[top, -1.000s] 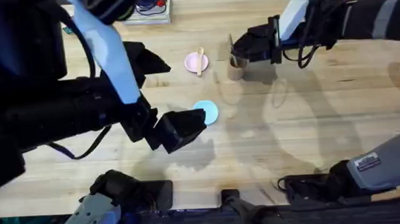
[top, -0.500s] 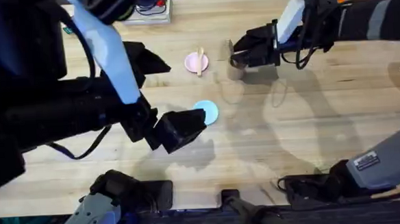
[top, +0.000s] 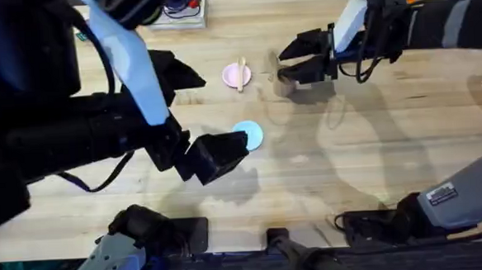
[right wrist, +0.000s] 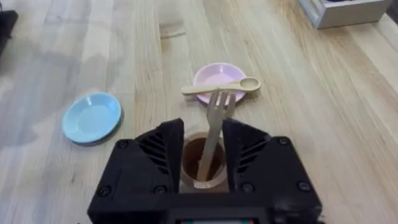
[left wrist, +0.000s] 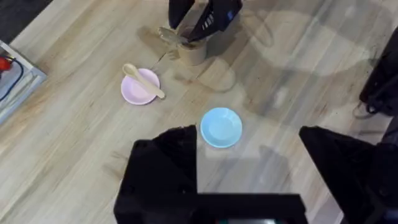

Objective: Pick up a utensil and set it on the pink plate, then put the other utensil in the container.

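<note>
1. The left gripper (top: 225, 152) is hanging high over the wooden table (top: 349, 154), near the middle. Its two black fingers are spread apart and holding nothing.
2. The light-blue plate (top: 248, 135) is lying just beside that gripper, with nothing on it.
3. Farther back, the pink plate (top: 237, 74) is sitting on the table. The wooden spoon (right wrist: 221, 86) is lying across it, with its round head sticking out past the rim.
4. Near the pink plate, the brown cup (right wrist: 200, 163) is standing upright. The wooden fork (right wrist: 214, 127) is standing in it, tines up.
5. The right gripper (top: 291, 60) is hovering over the cup. Its fingers are open, one on each side of the fork handle, not squeezing it.
</note>
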